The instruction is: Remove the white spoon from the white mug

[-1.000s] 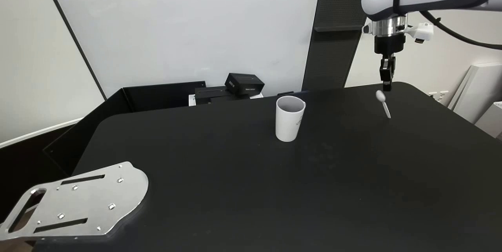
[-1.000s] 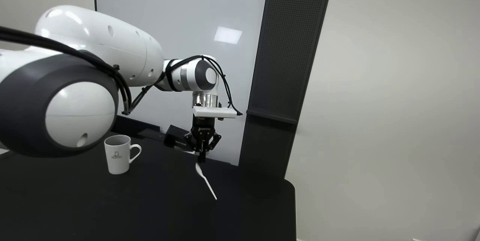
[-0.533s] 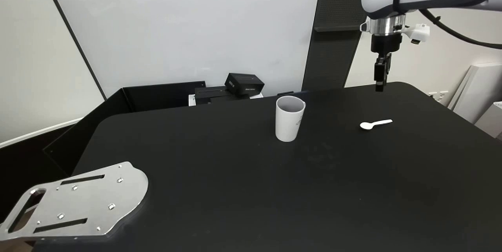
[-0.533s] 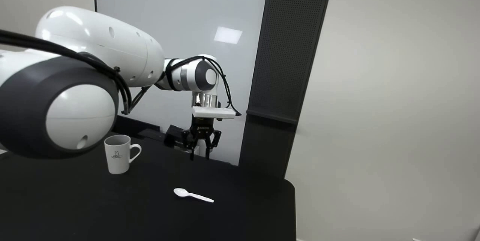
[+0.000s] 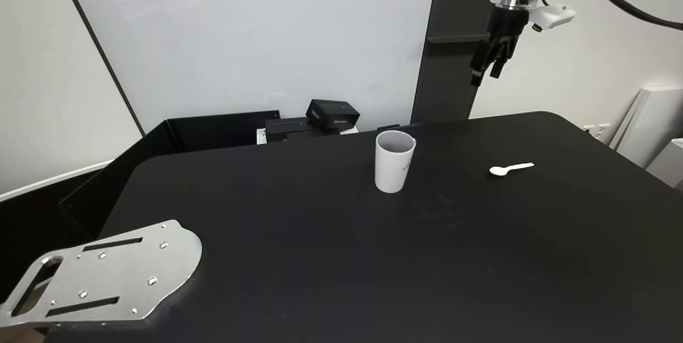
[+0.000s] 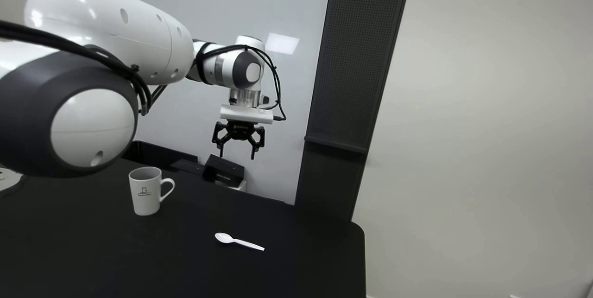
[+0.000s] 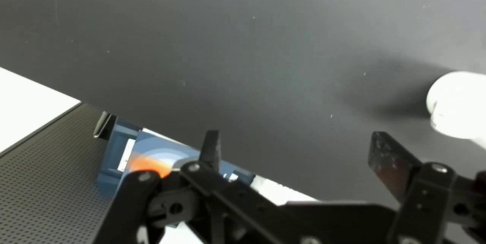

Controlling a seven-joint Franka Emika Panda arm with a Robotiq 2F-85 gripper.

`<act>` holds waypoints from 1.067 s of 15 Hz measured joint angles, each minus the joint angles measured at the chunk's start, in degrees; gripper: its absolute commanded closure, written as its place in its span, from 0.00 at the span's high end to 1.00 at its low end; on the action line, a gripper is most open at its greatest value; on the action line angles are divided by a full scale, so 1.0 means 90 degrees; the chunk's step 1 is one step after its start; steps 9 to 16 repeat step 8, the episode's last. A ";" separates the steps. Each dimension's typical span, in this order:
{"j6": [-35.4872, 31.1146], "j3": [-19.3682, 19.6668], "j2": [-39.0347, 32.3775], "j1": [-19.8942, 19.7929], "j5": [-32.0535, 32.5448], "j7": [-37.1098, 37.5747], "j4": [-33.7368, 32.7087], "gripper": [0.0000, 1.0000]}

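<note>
Gripper [image 6: 237, 156] pulled up higher than a sec ago, jaws spread wide, white spoon [image 6: 236, 241] just lying on the black table [image 6: 185, 265], white mug [image 6: 146, 197] upright, well apart

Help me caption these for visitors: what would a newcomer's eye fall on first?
Probably the white mug, upright on the black table, and the white spoon lying on that table, apart from the mug. Next, the silver slotted plate at the lower left of an exterior view. Then the open, empty claw, hanging above tabletop height.
</note>
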State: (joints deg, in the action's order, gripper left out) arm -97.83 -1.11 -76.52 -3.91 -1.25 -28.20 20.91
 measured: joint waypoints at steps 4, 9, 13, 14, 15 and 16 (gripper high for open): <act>-0.0882 0.0056 -0.0009 0.0027 0.0040 0.0974 0.0031 1.00; -0.1107 0.0121 -0.0055 0.0039 0.0041 0.1220 0.0033 1.00; -0.1107 0.0121 -0.0055 0.0039 0.0041 0.1220 0.0033 1.00; -0.1107 0.0121 -0.0055 0.0039 0.0041 0.1220 0.0033 1.00; -0.1107 0.0121 -0.0055 0.0039 0.0041 0.1220 0.0033 1.00; -0.1107 0.0121 -0.0055 0.0039 0.0041 0.1220 0.0033 1.00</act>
